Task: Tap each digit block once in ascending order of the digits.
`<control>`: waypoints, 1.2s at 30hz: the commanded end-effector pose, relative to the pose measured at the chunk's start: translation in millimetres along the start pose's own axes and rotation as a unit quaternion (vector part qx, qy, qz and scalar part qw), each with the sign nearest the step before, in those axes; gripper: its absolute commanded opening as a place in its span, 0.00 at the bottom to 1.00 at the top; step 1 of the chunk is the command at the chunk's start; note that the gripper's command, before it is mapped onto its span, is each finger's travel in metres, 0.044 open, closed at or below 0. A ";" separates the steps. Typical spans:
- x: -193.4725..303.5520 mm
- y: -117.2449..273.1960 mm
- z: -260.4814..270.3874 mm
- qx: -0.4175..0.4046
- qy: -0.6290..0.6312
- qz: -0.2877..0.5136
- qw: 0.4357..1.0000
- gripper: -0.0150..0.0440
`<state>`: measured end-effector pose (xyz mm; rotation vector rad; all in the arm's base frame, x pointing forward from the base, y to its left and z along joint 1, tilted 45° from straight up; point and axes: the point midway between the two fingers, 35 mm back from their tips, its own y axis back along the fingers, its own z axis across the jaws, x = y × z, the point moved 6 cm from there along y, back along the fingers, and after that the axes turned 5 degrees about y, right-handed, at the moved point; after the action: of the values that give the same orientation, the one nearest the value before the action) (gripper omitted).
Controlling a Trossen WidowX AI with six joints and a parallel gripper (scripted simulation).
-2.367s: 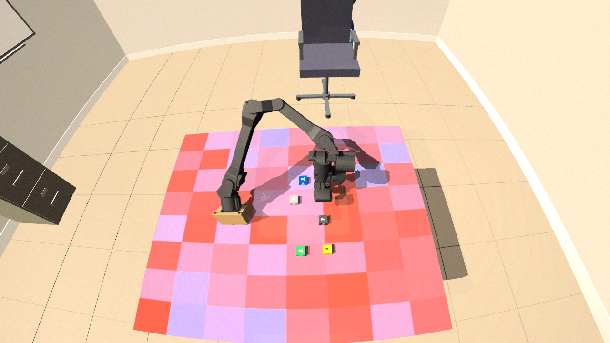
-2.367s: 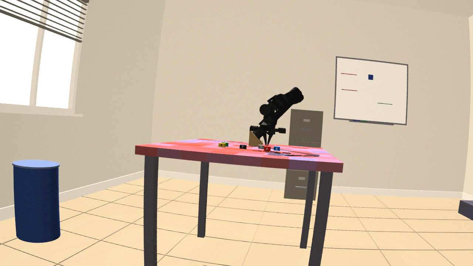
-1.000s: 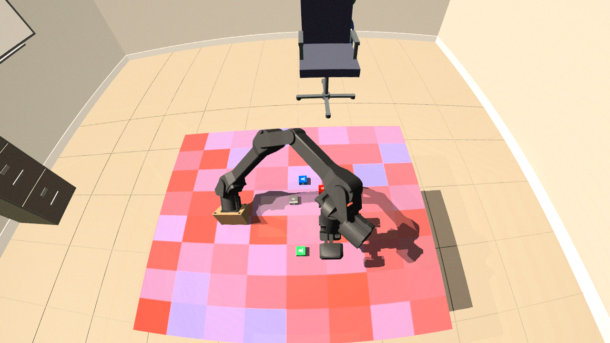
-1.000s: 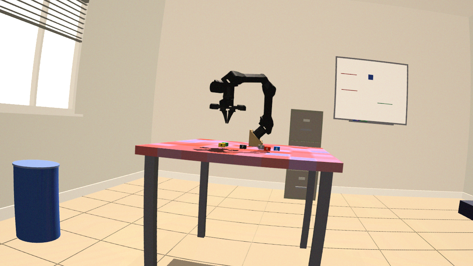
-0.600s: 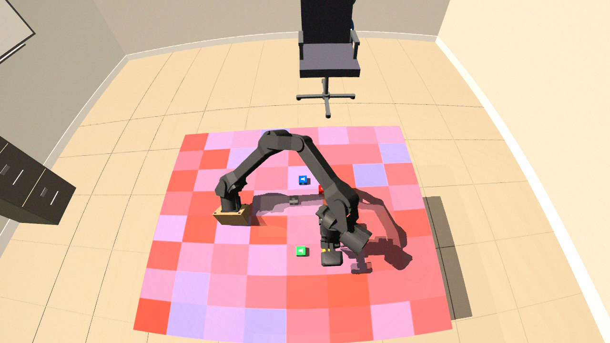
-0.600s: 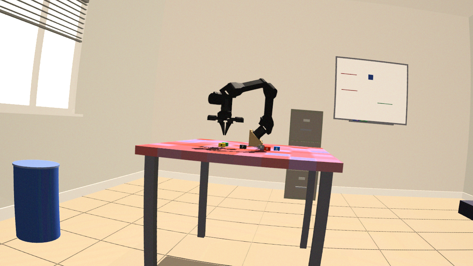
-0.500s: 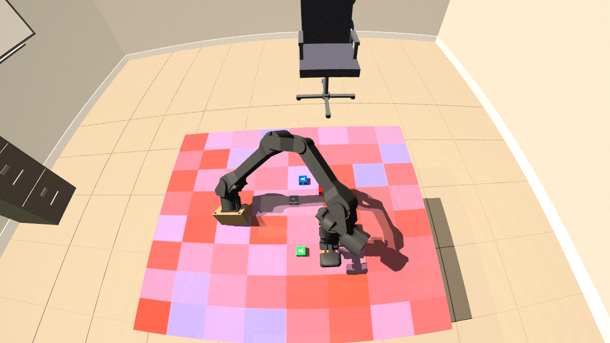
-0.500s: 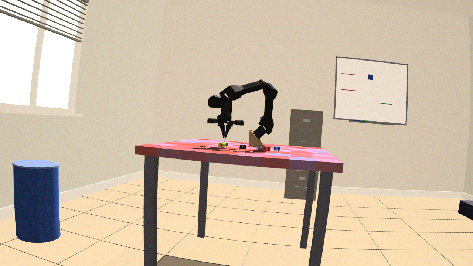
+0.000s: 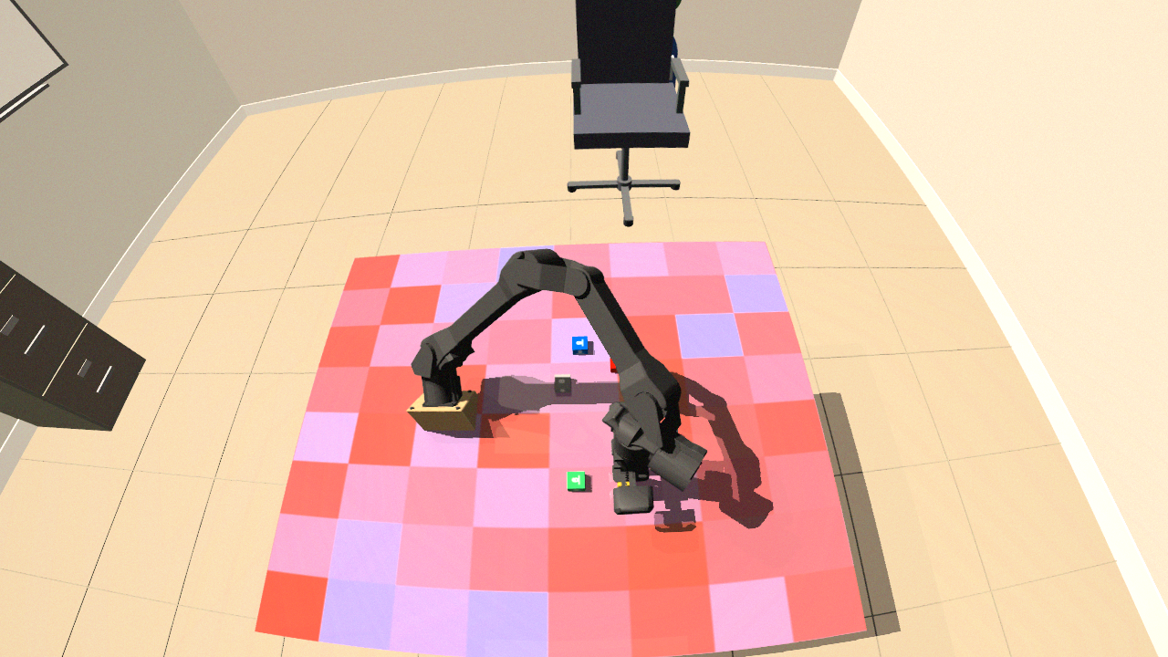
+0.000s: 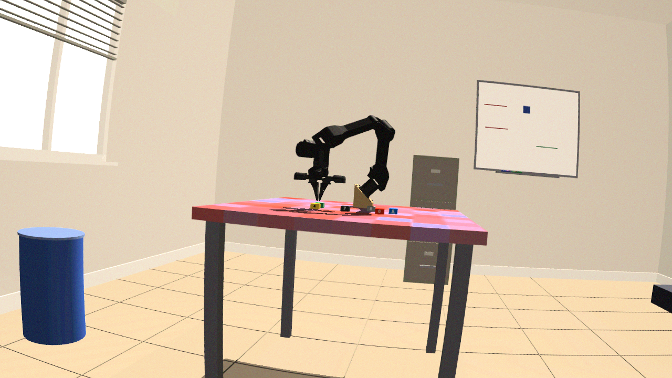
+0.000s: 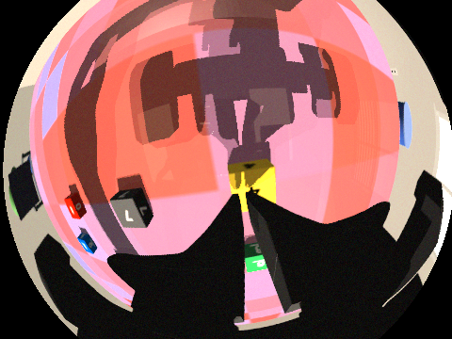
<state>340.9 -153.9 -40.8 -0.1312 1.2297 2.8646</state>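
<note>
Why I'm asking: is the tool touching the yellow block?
Cannot tell. In the exterior and wrist views, the tool's tips overlap the yellow block; neither contact nor gap is plain.

From my station, top view: tabletop (image 9: 505,555) (image 10: 338,228) patched in red, salmon, pink and lilac squares. Green block (image 9: 576,480) (image 11: 255,264) at six o'clock on it, white mark; blue block (image 9: 579,344) (image 10: 393,211) (image 11: 88,242) towards twelve, also marked white. I read yellow with a black 4 on the yellow block (image 10: 315,206) (image 11: 264,181). Red block (image 10: 379,211) (image 11: 75,206), pale digit. Arm (image 9: 608,314) (image 10: 382,145) plain black; base (image 9: 444,418) (image 10: 361,199) tan, at nine o'clock. Drum (image 10: 52,286) deep blue, paler lid.
</note>
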 end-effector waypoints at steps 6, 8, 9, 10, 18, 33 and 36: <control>0.2 -14.9 1.3 -0.003 -0.002 0.000 1.000 0.29; 0.2 -14.9 1.3 -0.003 -0.002 0.000 1.000 0.29; 0.2 -14.9 1.3 -0.003 -0.002 0.000 1.000 0.29; 0.2 -14.9 1.3 -0.003 -0.002 0.000 1.000 0.29; 0.2 15.3 0.9 -0.002 -0.002 0.000 1.000 0.29; 0.4 96.3 0.3 -0.001 -0.002 0.001 1.000 0.29; 16.1 97.2 -2.6 0.001 -0.004 0.001 1.000 0.29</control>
<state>334.2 -220.6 27.0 -0.1317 1.2324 2.8466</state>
